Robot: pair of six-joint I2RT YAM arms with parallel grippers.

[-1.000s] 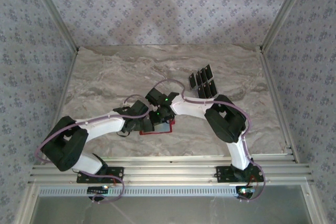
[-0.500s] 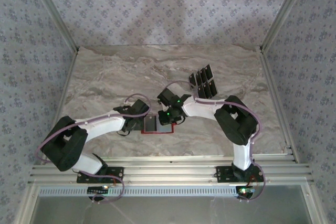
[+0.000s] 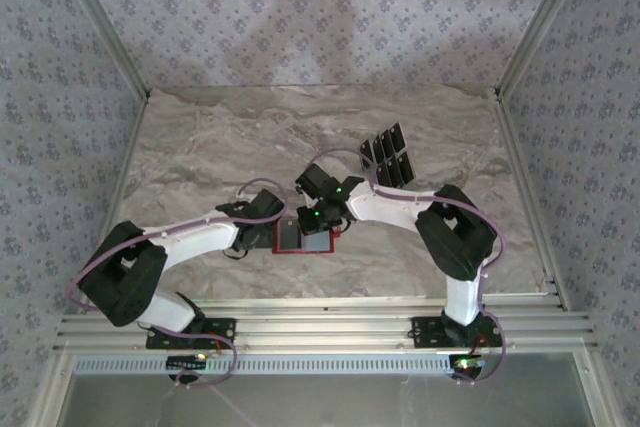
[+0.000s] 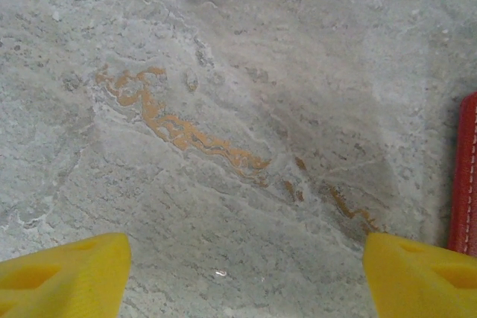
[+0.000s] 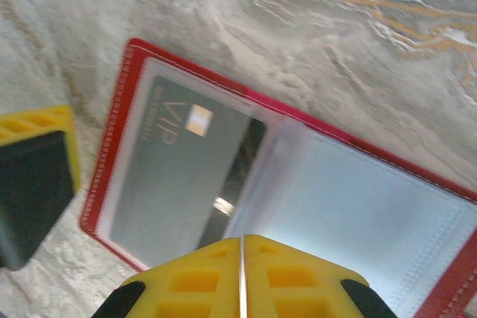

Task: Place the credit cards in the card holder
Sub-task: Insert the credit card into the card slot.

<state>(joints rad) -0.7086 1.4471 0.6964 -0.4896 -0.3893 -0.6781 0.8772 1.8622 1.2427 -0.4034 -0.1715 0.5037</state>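
The card holder (image 3: 322,250) lies open on the marble, red-rimmed with clear pockets. Through its left pocket (image 5: 175,176) shows a black credit card (image 5: 182,165) with a pale mark. The right pocket (image 5: 358,206) looks empty. My right gripper (image 5: 241,240) is shut with nothing in it and hovers over the holder's middle; from above, the right gripper (image 3: 312,219) sits at the holder's far edge. My left gripper (image 4: 244,267) is open over bare marble just left of the holder's red edge (image 4: 466,176). Several more black credit cards (image 3: 388,157) lie fanned at the back right.
The marble table (image 3: 200,157) is walled by patterned panels at the back and sides. A metal rail (image 3: 320,319) runs along the near edge, by the arm bases. One finger of the left gripper (image 5: 33,184) stands close to the holder's left end.
The right gripper, which covered the holder a second ago, has drawn back to the right, uncovering the holder with a card in it. The left arm has barely moved.
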